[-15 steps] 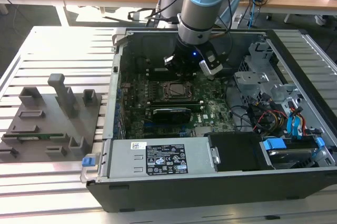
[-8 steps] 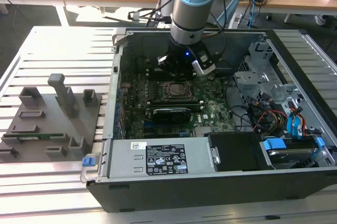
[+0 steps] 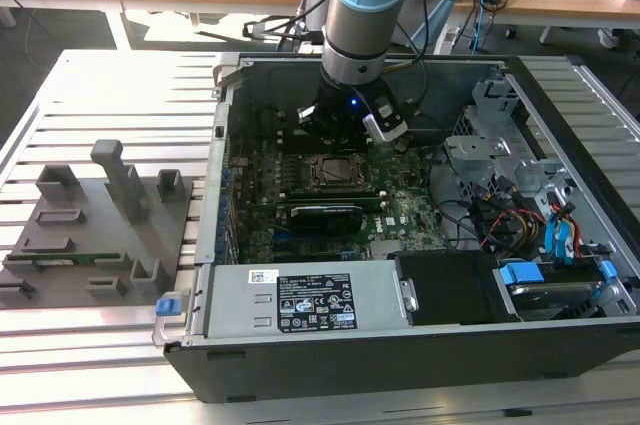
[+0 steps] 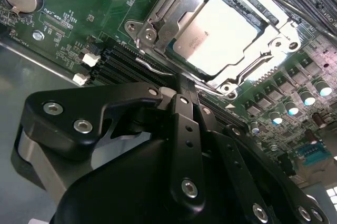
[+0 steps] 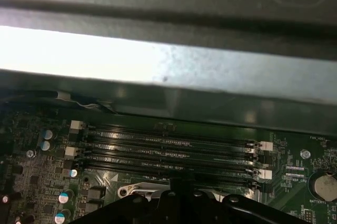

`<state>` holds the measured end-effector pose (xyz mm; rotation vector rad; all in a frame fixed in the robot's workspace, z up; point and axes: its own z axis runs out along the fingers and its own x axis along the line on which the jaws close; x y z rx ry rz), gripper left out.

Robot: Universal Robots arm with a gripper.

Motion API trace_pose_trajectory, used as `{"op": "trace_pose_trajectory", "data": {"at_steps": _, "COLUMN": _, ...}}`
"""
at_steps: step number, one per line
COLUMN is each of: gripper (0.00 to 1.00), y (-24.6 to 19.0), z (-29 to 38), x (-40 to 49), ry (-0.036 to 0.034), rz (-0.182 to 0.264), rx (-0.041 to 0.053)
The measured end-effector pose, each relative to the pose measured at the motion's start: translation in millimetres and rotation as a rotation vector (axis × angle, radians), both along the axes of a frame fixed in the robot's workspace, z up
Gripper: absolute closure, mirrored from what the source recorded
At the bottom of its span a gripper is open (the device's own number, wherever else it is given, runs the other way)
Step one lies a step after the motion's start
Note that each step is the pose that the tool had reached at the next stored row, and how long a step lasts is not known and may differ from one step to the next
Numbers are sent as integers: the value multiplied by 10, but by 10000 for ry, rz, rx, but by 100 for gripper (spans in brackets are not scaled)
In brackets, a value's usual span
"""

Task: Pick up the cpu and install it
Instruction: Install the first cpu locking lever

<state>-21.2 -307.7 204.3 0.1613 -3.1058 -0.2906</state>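
Black gripper (image 4: 181, 95) linkage sits nearest in the second wrist view — its fingers are closed. Just beyond it, the cpu (image 4: 217, 33) lies flat in the metal socket frame (image 4: 158, 21) on the green motherboard (image 4: 68, 13) — nothing touching it.

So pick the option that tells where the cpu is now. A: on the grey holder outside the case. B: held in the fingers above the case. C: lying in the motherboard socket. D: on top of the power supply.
C: in the second wrist view the cpu lies flat inside the socket frame on the motherboard, apart from the gripper.
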Motion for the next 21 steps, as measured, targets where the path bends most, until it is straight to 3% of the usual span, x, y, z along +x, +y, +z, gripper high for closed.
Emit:
{"op": "trace_pose_trajectory", "data": {"at_steps": 5, "gripper": 89, "y": 20, "z": -8, "x": 8, "ry": 0, "rz": 1, "rx": 0}}
{"op": "trace_pose_trajectory", "data": {"at_steps": 21, "gripper": 89, "y": 20, "z": -23, "x": 81, "ry": 14, "rz": 0, "rx": -18}}
